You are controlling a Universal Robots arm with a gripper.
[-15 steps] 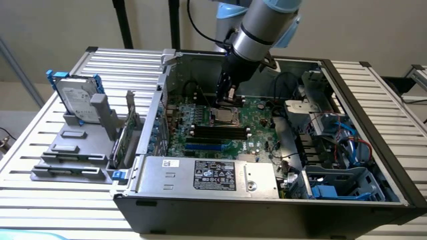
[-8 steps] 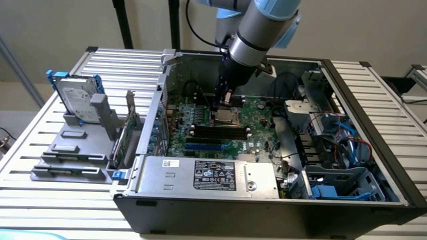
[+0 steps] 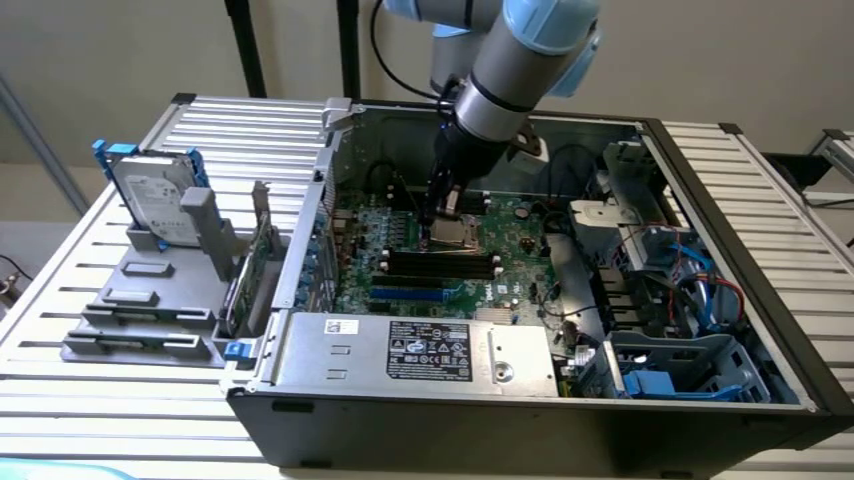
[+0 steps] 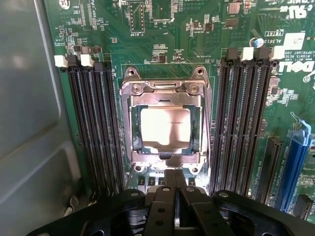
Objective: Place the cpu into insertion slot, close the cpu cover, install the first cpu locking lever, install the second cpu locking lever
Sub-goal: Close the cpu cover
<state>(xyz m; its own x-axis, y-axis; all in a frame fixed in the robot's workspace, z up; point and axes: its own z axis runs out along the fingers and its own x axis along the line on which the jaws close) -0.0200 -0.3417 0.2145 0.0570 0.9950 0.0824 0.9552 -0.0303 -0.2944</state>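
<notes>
Inside open computer case (image 3: 534, 420), on green motherboard (image 4: 162, 29): insertion slot (image 4: 197, 83) between memory slot banks (image 4: 93, 128), cpu cover (image 4: 165, 101) lying flat over it, cpu (image 4: 165, 129) seated in its window. Cover likely thin, stiff, springy; best pressed at rim, not chip. Gripper (image 4: 174, 173) closed, empty, beside slot's edge.

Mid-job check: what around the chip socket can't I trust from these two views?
1. Wrist view: the gripper hides part of the board just below the cover's near edge.
2. Wrist view: thin metal blends into the cover, so whether either locking lever is latched cannot be told.
3. Exterior view: the gripper stands partly in front of the socket; chip and cover are too small to judge there.
</notes>
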